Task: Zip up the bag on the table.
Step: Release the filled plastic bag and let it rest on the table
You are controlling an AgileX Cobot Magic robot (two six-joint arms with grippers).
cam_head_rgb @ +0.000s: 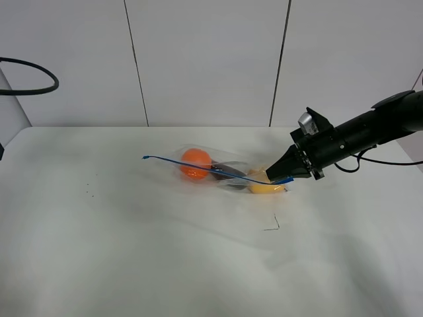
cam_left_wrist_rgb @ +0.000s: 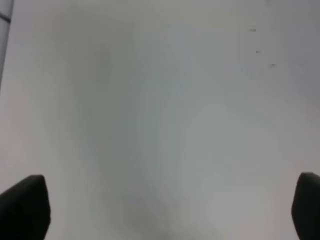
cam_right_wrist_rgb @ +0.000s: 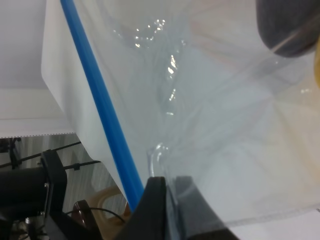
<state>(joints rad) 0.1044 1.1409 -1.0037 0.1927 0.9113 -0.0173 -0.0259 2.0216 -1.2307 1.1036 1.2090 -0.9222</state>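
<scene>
1. Near the middle of the desk (cam_head_rgb: 132, 251), the bag (cam_head_rgb: 221, 173) lies on its side with orange, dark and yellow fruit inside.
2. At its right end the right claw (cam_head_rgb: 285, 177) is pressed together, pinching the clear plastic beside the blue zip strip (cam_head_rgb: 198, 166), which runs across the bag to its left end.
3. The left claw (cam_left_wrist_rgb: 165, 207) hangs spread over bare desk, holding nothing.
4. The bag appears to be held still at this end. Next, the pinch probably needs to open and let go of the bag.

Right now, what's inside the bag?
Through the clear bag: an orange fruit, a dark purple fruit and a yellow fruit. The right end effector, shut on the bag, hides part of the yellow fruit.
</scene>
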